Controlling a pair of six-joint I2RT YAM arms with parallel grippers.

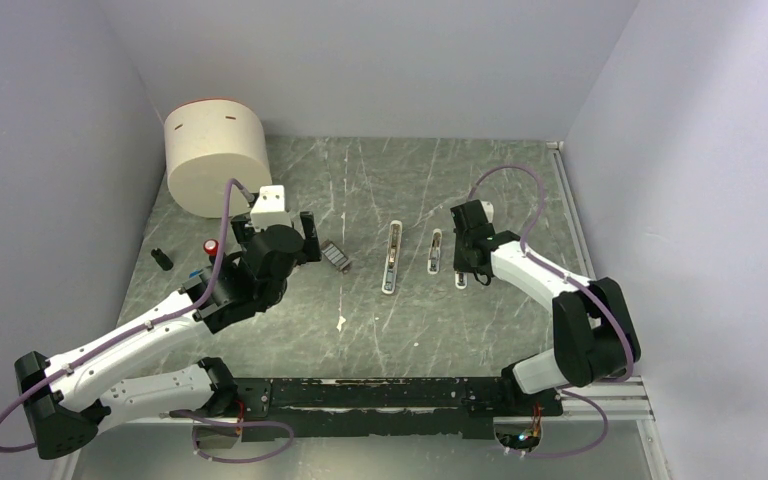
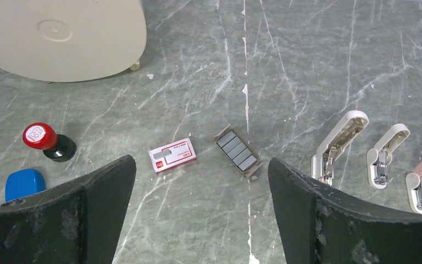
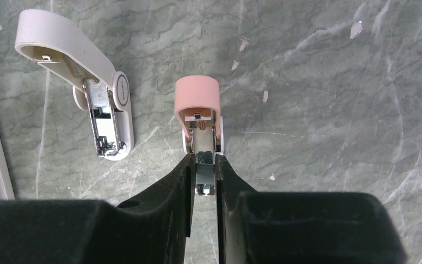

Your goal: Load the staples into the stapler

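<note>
The left gripper [image 2: 200,168] is wide open above the staples [image 2: 237,149], mid-frame beside their red-and-white box [image 2: 172,155], the stapler [image 2: 338,144] at the frame's right. The right gripper [image 3: 203,165] pinches some staples over the pink stapler [image 3: 198,107]. The left should descend centred and close gently across the block.

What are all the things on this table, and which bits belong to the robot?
long stapler: one, white, opened, mid-table
short stapler: one, white, opened, just right of it
pink stapler: one, pink, furthest right
staples: one tray of dark grey blocks, left of the staplers
staple box: one, red and white, left of the tray
stamp: one, red top, black base, left side
blue cap: one, near the stamp
black piece: one, left edge
drum: one, cream, far left
table: grey marble
left gripper: open, above the tray
right gripper: shut on some staples over the pink stapler
</note>
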